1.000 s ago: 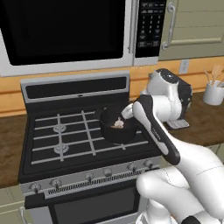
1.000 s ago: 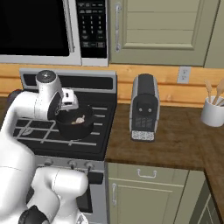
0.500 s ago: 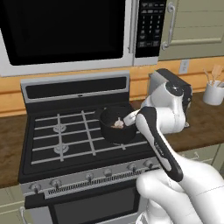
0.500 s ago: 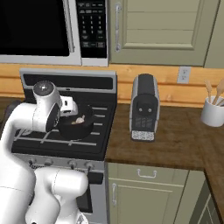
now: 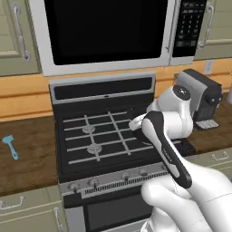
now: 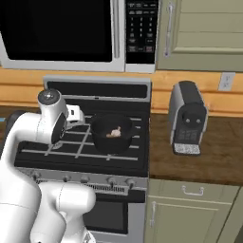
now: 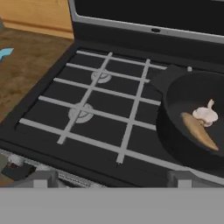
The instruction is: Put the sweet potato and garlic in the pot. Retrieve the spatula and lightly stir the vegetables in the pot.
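Sweet potato [image 7: 199, 130], garlic [image 7: 205, 115] in pot [image 7: 175, 127].

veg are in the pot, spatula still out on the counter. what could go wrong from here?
1. The spatula lies flat on the wooden counter left of the stove, far from the open tool; a flat, slim handle may be hard to pinch.
2. Coming back, the arm could clip the pot rim and shift it on the grates.
3. The garlic and sweet potato sit together; hard stirring could flick them out.
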You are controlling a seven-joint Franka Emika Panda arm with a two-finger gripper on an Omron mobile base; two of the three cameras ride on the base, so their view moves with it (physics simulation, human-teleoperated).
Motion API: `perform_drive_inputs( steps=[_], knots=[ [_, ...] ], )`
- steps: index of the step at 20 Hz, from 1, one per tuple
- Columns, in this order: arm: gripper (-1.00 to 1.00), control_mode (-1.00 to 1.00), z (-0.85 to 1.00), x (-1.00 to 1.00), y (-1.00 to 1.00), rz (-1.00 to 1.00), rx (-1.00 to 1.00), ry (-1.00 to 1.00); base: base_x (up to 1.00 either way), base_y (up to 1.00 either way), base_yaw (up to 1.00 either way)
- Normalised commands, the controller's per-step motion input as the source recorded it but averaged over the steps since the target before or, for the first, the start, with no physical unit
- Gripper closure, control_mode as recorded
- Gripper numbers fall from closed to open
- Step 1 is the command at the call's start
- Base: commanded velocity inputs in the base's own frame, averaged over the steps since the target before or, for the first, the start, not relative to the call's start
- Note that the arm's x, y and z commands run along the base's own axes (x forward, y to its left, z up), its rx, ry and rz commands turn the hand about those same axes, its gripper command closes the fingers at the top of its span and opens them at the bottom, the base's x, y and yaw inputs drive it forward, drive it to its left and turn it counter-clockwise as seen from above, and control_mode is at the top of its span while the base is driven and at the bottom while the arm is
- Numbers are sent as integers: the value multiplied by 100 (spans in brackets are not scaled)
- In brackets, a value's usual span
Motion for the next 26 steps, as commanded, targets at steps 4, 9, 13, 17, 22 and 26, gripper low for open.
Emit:
perform_drive_inputs(
  steps=[4,9,13,17,22,26],
  knots=[
    [-100,100,0,0,0,0,0,0,-3,100,-5],
    [-100,100,0,0,0,0,0,0,-19,100,0],
    [-100,100,0,0,0,0,0,0,-30,100,3],
    [-100,100,0,0,0,0,0,0,-14,99,4],
    [-100,-100,-22,13,16,0,-9,9,0,14,0],
    [-100,-100,-50,66,4,0,-7,35,0,0,0]
  ],
)
